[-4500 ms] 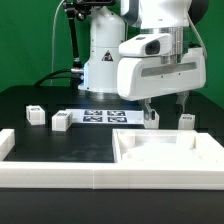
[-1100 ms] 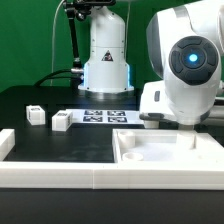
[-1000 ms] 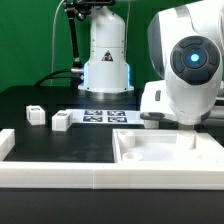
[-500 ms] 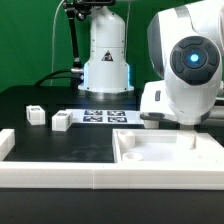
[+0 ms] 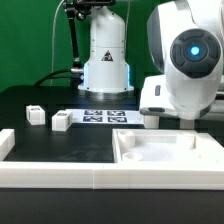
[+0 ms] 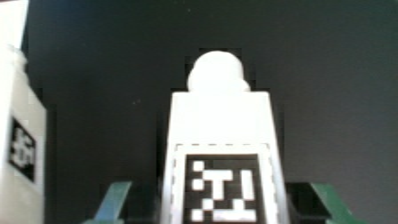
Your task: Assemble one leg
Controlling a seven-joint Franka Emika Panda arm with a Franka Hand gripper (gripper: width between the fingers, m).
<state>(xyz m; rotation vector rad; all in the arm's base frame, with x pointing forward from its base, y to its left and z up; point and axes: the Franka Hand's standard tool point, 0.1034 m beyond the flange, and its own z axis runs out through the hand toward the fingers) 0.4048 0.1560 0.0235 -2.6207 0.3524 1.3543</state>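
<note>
- The gripper (image 6: pixel 217 205) clasps the leg (image 6: pixel 221 140) between its fingers, tag face toward the wrist camera.
- The leg's rounded tip points away, with only the table top beneath.

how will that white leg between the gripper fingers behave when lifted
The leg looks like rigid moulded plastic, so it probably stays stiff. It seems small, likely light. Its flat sides should grip well, though the smooth surface and rounded tip might let it slip.
</note>
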